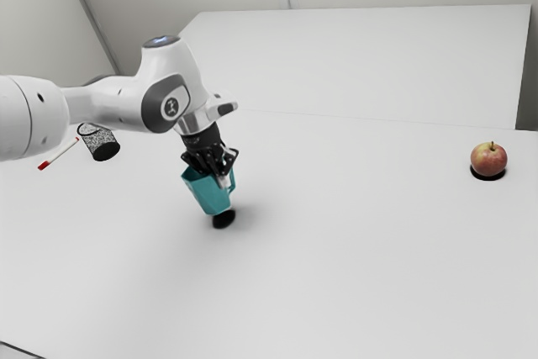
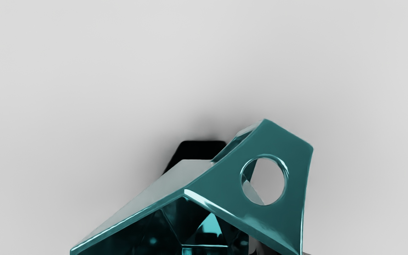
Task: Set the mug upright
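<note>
The black gripper (image 1: 220, 176) is at the rim of the teal mug (image 1: 210, 194), on the handle side, and is shut on it. The mug tilts a little, its mouth up and toward the exterior view's left, and its base hangs just above a dark shadow on the table. In the wrist view the faceted mug (image 2: 278, 219) shows its open mouth and its handle with a round hole. A dark part of the gripper (image 2: 259, 248) appears beside the mug's wall; most of the grasp is hidden.
A red apple (image 1: 488, 159) rests on the white table (image 1: 353, 241) toward the exterior view's right. A speckled mug (image 1: 99, 140) and a red-and-white marker (image 1: 59, 154) lie near the arm, at the exterior view's left.
</note>
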You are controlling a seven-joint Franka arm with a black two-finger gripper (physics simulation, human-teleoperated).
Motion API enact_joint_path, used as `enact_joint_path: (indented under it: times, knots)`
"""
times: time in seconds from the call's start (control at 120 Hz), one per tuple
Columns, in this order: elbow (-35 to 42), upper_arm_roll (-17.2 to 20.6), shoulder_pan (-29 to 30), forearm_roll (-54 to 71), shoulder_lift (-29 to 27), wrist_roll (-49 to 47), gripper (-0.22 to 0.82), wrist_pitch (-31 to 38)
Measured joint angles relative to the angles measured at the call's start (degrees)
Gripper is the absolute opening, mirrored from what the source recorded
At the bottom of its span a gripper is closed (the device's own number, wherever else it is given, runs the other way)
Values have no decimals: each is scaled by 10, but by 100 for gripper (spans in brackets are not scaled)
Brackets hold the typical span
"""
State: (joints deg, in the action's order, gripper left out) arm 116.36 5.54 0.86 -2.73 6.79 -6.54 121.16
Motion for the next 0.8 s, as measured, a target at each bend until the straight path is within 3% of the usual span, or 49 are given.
enact_joint_path:
  times: [0.467,0.65,0.8]
  knots:
    - [39,-1,0,3,21,-12,-17,56]
    - [38,-1,0,1,15,-14,23,60]
    - [37,0,-3,1,2,-14,42,59]
